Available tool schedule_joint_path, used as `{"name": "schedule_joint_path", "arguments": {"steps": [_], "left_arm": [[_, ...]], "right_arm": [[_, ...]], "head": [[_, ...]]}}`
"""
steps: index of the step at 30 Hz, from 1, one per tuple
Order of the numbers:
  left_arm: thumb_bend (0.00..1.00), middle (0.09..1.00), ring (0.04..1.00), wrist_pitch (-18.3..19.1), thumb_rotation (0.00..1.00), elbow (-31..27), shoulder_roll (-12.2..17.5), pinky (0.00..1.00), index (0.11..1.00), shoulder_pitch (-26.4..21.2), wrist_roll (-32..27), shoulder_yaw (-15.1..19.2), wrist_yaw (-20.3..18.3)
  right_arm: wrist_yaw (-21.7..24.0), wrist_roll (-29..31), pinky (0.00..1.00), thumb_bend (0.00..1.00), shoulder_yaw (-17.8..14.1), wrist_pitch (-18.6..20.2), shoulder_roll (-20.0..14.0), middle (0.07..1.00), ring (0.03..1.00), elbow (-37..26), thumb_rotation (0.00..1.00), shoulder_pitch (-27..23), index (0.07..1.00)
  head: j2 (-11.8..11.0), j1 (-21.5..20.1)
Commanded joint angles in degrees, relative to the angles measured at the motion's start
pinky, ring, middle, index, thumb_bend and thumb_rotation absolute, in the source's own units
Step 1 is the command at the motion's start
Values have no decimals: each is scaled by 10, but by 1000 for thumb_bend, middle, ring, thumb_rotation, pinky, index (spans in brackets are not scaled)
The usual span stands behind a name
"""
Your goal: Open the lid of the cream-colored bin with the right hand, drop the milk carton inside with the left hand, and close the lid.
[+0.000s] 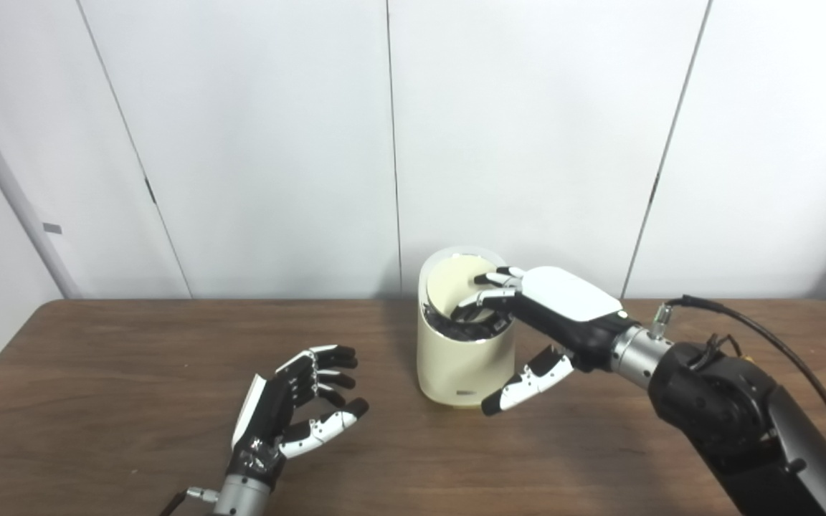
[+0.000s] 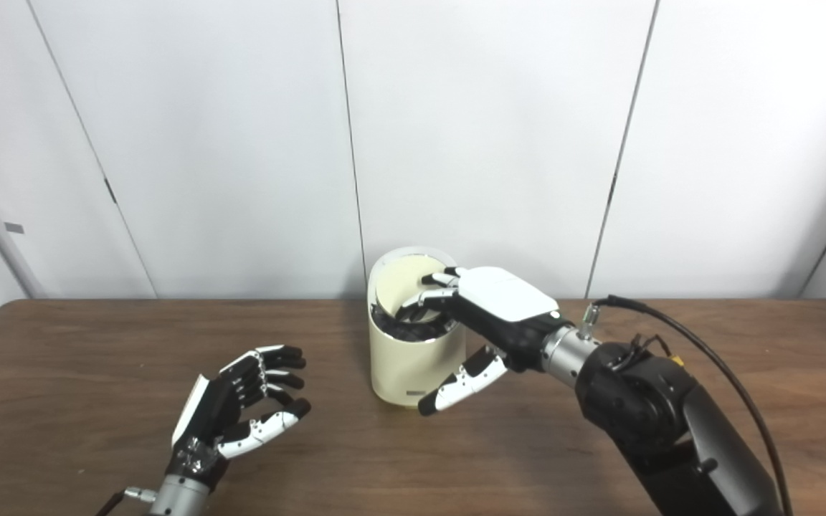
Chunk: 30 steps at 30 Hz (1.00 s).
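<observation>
The cream-colored bin [image 1: 456, 365] stands upright at the table's middle back. Its round lid [image 1: 452, 287] is tilted up toward the back, and the dark inside shows below it. My right hand [image 1: 563, 301] reaches in from the right. Its fingers [image 1: 488, 295] rest on the lid at the bin's mouth, and its thumb hangs in front of the bin's wall, holding nothing. My left hand [image 1: 298, 405] is open and empty above the table, to the bin's front left, palm facing right. No milk carton shows in either view.
The brown wooden table [image 1: 97, 373] stretches across the view, with white wall panels close behind the bin. A black cable [image 1: 779, 337] loops over my right forearm.
</observation>
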Motion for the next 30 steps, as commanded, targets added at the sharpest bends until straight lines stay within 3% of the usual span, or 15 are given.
{"name": "schedule_joint_path", "arguments": {"steps": [1,12,18,30], "left_arm": [[674,699,614,-8,187,-12,-4,498,722,-1,-5,1,4],[663,700,616,-5,178,-18,-3,498,723,2,-7,3,1],[674,701,621,4,195,-26,-3,501,722,4,-6,3,1],[665,703,623,9,177,-33,-2,502,719,10,-9,3,-3]], "right_arm": [[4,-17,999,743,7,-21,-12,775,958,-3,505,-20,805],[84,-66,1000,786,35,13,-21,825,1000,-13,585,-27,831],[105,-73,997,798,36,30,-22,818,1000,-18,589,-25,831],[190,-101,1000,791,62,104,-23,901,1000,-20,669,-31,907]], "head": [[1,0],[3,0],[3,-1],[6,1]]}}
